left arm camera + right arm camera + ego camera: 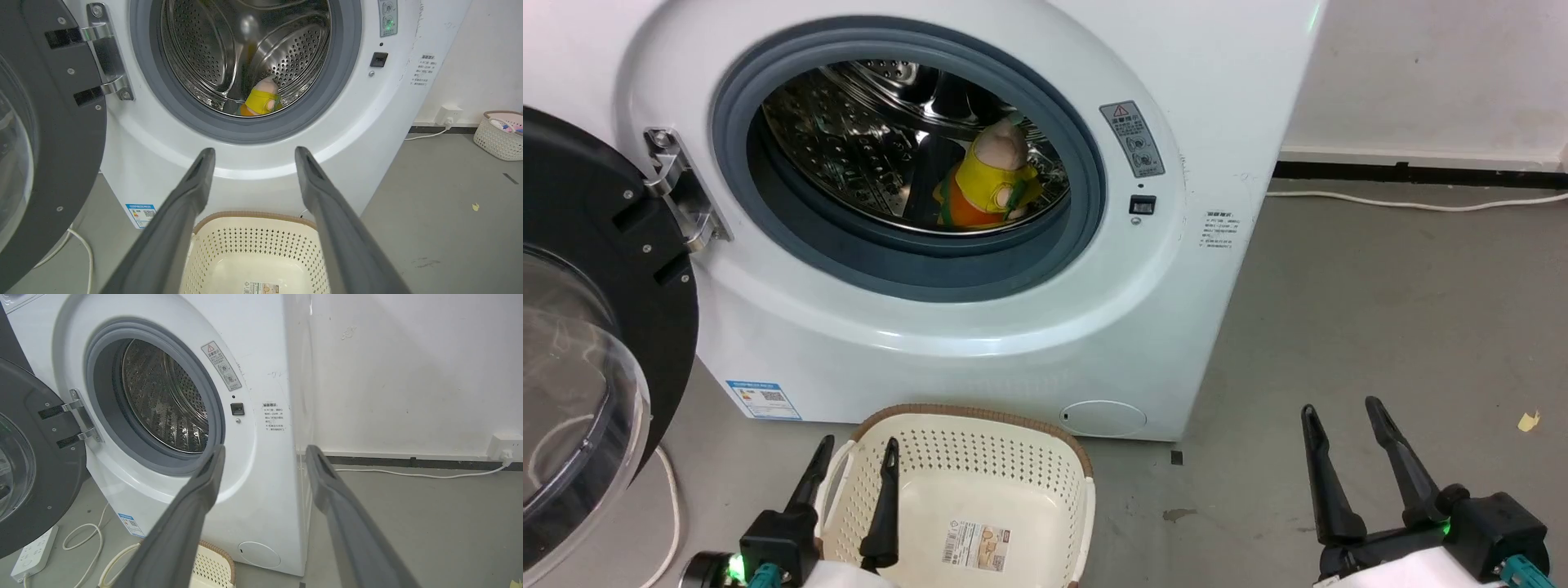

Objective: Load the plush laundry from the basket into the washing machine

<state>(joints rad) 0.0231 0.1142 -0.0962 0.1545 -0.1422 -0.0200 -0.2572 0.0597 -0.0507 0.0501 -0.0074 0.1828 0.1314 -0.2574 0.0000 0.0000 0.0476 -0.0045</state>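
While door (pixel 662 327) stands open, left end effector (pixel 861 441), right end effector (pixel 1340 405) spread empty; plush laundry (pixel 995 181) in drum (pixel 849 131).

Grey floor (pixel 1380 310) spreading right, lightly stained. White wall (pixel 408 375) standing far right, black baseboard (pixel 408 462) running along it. White cable (pixel 408 474) lying along floor, plugging into wall socket (pixel 506 443). Power strip (pixel 30 553) lying near left.

Bright, even indoor light; glare spots glint inside the washing machine (pixel 980 343) drum; wrist views bow at the edges — their near fingers blur softly.
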